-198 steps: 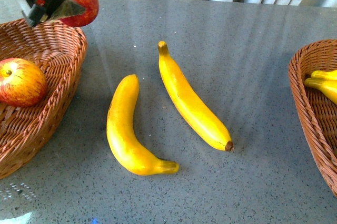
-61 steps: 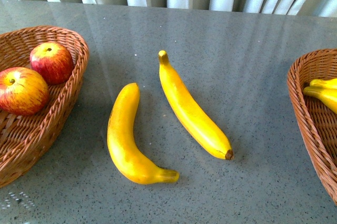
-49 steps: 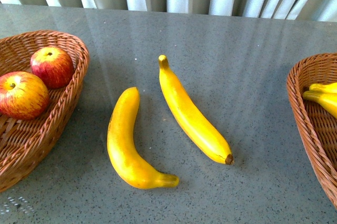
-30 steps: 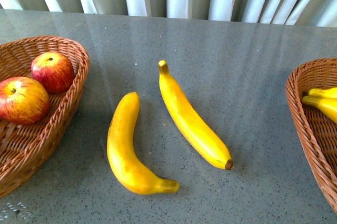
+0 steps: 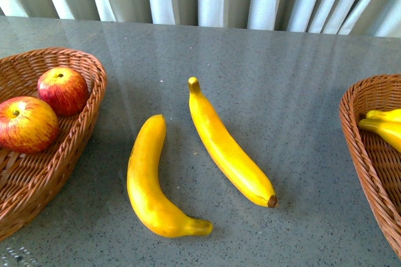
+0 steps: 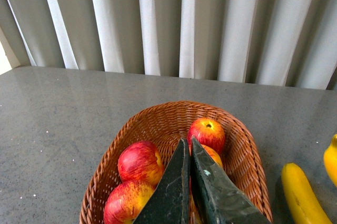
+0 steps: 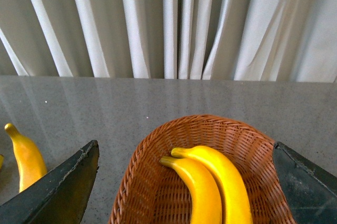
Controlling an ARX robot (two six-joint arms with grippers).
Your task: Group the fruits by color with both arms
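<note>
Front view: two bananas lie loose on the grey counter (image 5: 301, 79), in the gap between the two baskets. The curved banana (image 5: 149, 182) is nearer the left basket. The longer banana (image 5: 229, 145) lies just beside it, not touching, with its brown tip toward the near edge. Neither arm shows in this view.

Left wicker basket (image 5: 94, 79): two red apples (image 5: 62, 90) visible, resting against each other. Left wrist view shows more: three apples in plain sight, a fourth partly hidden behind the fingers. No apple seen on the counter.

Right wicker basket (image 5: 360, 148): two bananas side by side (image 7: 226, 182), clearest in the right wrist view.

Left fingers (image 6: 171, 192): pressed together, nothing between them, hanging above the apple basket.

Right fingers (image 7: 60, 190): spread wide, empty, framing the banana basket from above.

Judgement:
- The placement follows colour: reds left, yellows right.
- The red side looks finished, so a closed, idle left arm fits.
- The two loose bananas belong in the right basket, and the wide right opening suits a pick.
- The longer banana lies closer to that side and is the likelier first target.
- Both bananas are glossy and curved, so a grasp across the middle should resist slipping and tipping better than one near an end.
</note>
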